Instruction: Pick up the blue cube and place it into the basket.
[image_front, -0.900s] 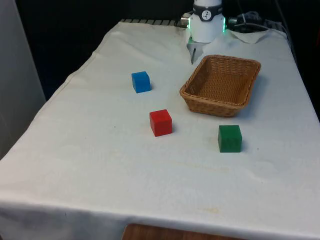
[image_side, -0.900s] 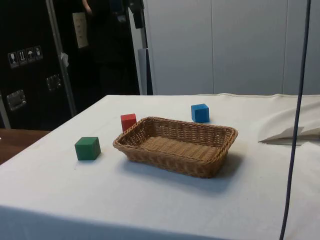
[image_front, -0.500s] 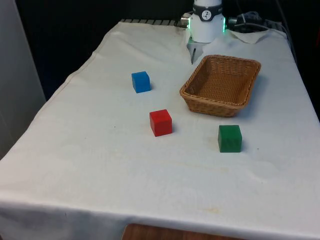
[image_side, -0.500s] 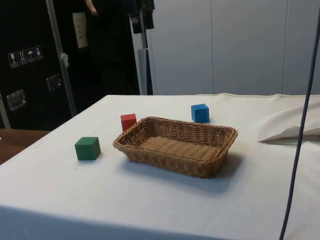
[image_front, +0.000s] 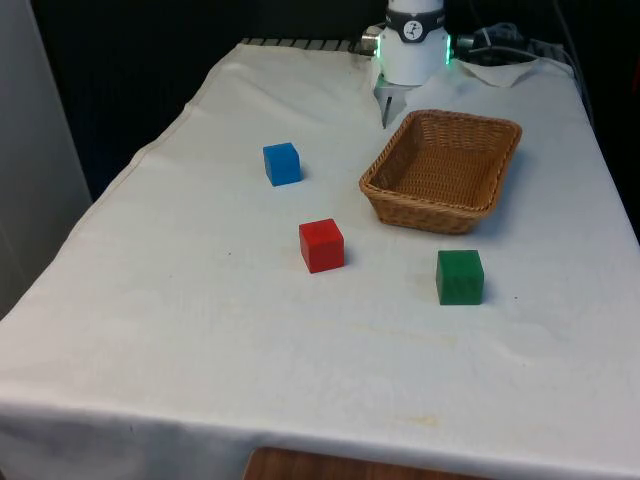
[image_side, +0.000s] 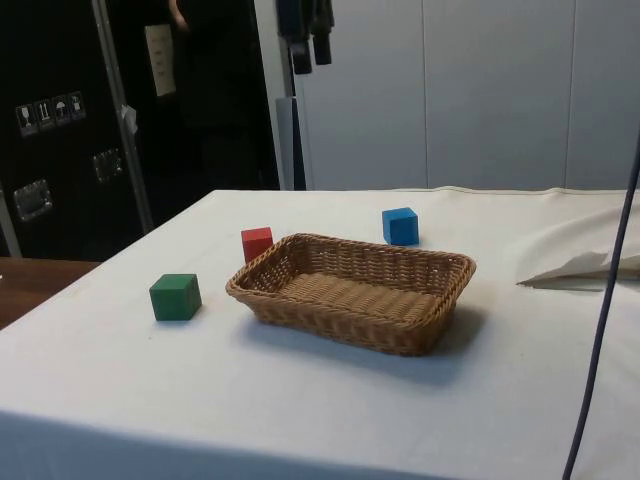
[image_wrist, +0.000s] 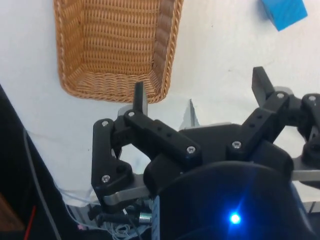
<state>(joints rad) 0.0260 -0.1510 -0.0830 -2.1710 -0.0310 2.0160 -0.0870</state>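
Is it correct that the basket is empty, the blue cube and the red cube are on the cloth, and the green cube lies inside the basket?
Not quite. The green cube is not inside the basket; it sits on the cloth outside it, as the front view shows. The rest holds: the basket is empty, and the blue cube and red cube are on the cloth.

On the counter (image_front: 200, 330), the blue cube (image_front: 282, 163) lies at the front view's left of the basket (image_front: 442, 170), well apart.

Three cubes sit on the tabletop (image_front: 200, 330): one blue cube (image_front: 282, 163), one red cube (image_front: 321, 245), one green cube (image_front: 460, 277). One wicker basket (image_front: 385, 190) stands among them.
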